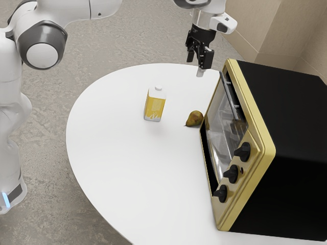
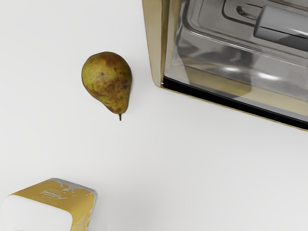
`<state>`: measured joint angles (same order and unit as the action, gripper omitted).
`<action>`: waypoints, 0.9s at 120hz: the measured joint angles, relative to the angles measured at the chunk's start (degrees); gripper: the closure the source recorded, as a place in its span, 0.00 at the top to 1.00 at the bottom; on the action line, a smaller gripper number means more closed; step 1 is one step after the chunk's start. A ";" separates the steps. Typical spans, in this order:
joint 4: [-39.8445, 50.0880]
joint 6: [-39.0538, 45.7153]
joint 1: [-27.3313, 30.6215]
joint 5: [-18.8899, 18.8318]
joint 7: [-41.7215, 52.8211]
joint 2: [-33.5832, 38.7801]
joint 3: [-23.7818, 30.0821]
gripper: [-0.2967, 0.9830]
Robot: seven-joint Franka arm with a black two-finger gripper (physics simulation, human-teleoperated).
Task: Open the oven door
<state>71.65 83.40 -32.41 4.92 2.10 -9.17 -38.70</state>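
Oven (image 1: 291, 117) door (image 1: 218, 133) shut, contents unclear, milk carton (image 1: 155, 106) upright on table (image 1: 117, 153), gripper (image 1: 198, 62) fingers spread apart.

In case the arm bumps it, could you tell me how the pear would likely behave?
The pear would probably roll in a curve, since it lies on its side, tapering toward the stem. Its brown-mottled skin hints at ripeness, so it might bruise if pushed hard.
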 joint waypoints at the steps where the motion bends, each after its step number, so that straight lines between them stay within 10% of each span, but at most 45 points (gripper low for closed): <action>1: 0.00 0.00 0.00 0.01 0.00 0.00 -0.01 0.77; 44: -6.61 -0.78 -0.54 -1.01 2.18 7.31 3.18 0.77; 66: -9.94 -2.12 1.97 8.53 14.50 12.68 3.92 0.77; 75: -10.10 -1.10 8.84 2.03 19.75 12.30 16.09 0.77; 85: -5.33 2.42 3.46 -6.39 25.44 14.18 26.88 0.77; 108: 0.62 11.97 -0.08 -16.32 36.21 19.19 31.45 0.77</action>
<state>72.27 95.37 -32.49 -11.40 38.32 10.02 -7.25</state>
